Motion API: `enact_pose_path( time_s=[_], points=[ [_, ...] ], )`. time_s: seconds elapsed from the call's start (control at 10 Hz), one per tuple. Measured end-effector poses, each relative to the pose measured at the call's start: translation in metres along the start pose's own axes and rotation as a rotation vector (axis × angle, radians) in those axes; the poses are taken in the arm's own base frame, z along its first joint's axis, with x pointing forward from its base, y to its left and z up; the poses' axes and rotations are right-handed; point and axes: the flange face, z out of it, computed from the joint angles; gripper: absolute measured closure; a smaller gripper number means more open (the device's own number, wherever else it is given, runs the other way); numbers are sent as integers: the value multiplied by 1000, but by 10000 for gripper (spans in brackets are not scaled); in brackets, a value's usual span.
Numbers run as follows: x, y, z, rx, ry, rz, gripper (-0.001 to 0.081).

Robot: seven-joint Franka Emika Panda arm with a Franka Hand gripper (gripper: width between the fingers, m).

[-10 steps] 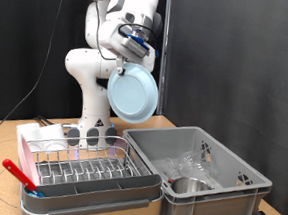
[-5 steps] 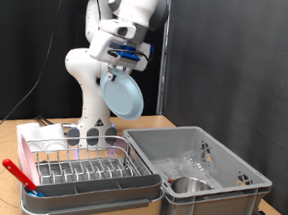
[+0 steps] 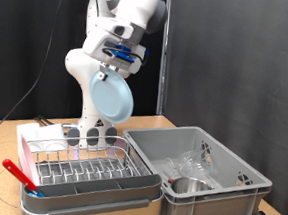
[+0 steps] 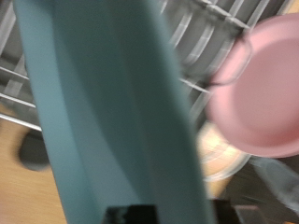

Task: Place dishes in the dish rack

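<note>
The gripper (image 3: 121,60) is clamping the light blue plate (image 3: 112,97) by its rim, hanging above the dish rack (image 3: 84,170); steel bowl (image 3: 187,186) and glasses are waiting in the grey crate (image 3: 239,200)

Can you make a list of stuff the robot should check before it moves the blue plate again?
1. Plate held in the gripper: ok, it hangs from the gripper by its top edge.
2. Plate above the rack: ok, it is up in the air over the rack's far side.
3. Rack slots free: ok, only the pink dish shows at the left end of the wires in the exterior view.
4. Plate lined up with a slot: cannot tell, the wrist view is blurred.
5. Pink dish out of the way: cannot tell, it lies near the rack wires in the wrist view.
6. Other dishes: not ok, the steel bowl sits in the grey crate.
</note>
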Motion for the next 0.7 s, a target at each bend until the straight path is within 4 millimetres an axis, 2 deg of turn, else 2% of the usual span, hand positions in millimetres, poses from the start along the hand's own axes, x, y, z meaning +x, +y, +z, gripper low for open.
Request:
enact_pose_path(
  time_s=[0.2,0.5,0.7],
  points=[
    [4,-3,1,-170,64,-51,767],
    [16,-4,11,-232,18,-97,767],
    [12,-5,12,-239,46,85,767]
  ],
)
